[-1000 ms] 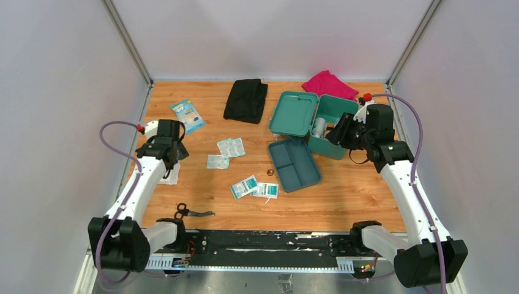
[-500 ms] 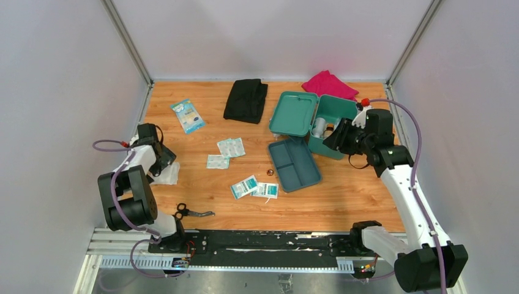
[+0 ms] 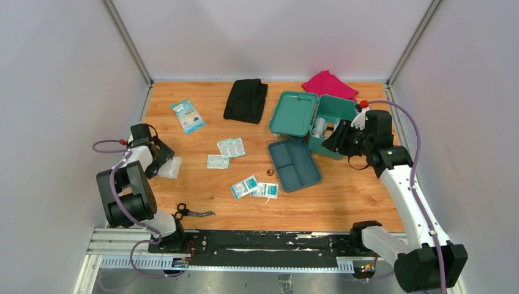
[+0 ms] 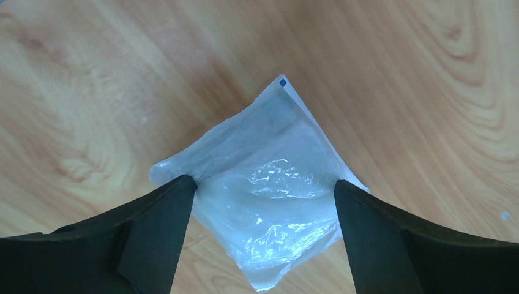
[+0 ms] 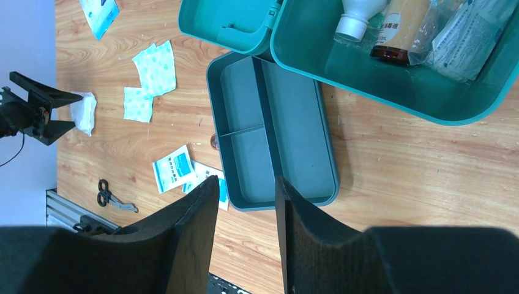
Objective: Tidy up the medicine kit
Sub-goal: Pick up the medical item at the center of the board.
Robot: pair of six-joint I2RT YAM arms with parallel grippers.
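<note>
The medicine kit (image 3: 333,122) is a teal box at the back right, with its lid (image 3: 294,113) open to the left. Its three-compartment tray (image 3: 294,164) lies on the table in front of it. In the right wrist view the box (image 5: 392,86) holds bottles and a packet, and the tray (image 5: 275,147) is empty. My right gripper (image 5: 246,179) is open and empty, high above the front of the box, and it also shows from the top (image 3: 336,138). My left gripper (image 4: 263,184) is open, low at the far left (image 3: 160,160), with its fingers either side of a clear plastic pouch (image 4: 269,202).
Two teal gauze packets (image 3: 231,147), two blue-white sachets (image 3: 245,186) and a small brown item (image 3: 270,173) lie mid-table. A blue packet (image 3: 188,115) lies back left. Scissors (image 3: 191,212) lie near the front rail. A black cloth (image 3: 246,99) and a pink cloth (image 3: 329,84) lie at the back.
My left arm has folded back toward its base and its gripper has come down low around the clear pouch, which shifted slightly. My right gripper has barely moved.
</note>
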